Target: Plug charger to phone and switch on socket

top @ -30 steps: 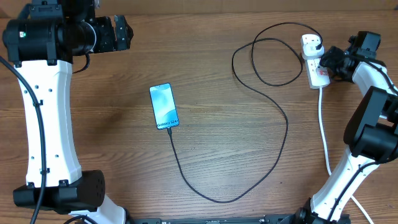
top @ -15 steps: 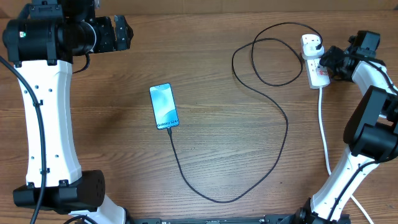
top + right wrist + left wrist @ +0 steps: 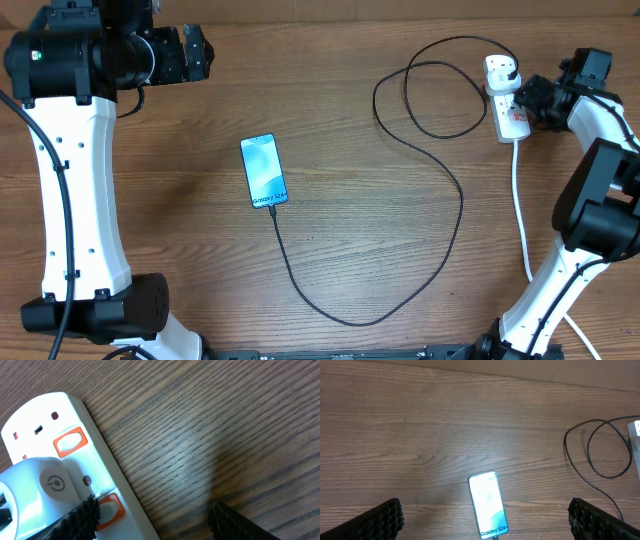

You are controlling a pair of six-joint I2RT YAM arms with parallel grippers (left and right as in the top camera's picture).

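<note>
Phone (image 3: 264, 171) is found flat on the tabletop (image 3: 350, 240), left of centre, screen lit and facing up. The charger (image 3: 460, 205) is seen meeting the phone's end towards the near edge. From there the cable runs towards the near edge, curves up the right half and coils in loops close to the far edge, ending at a white plug (image 3: 510, 72) seated in the socket (image 3: 505, 105). The socket lies near the far right corner, its white cord (image 3: 521, 215) trailing towards the near edge.

The left hand (image 3: 198, 52) is held above the far left corner, spread wide with nothing between its jaws. The right hand (image 3: 528, 100) is placed at the socket, jaws apart and gripping nothing. One of its fingers (image 3: 80, 517) is seen over the socket body just beside a red switch (image 3: 111, 507). Whether it touches the switch cannot be told.
</note>
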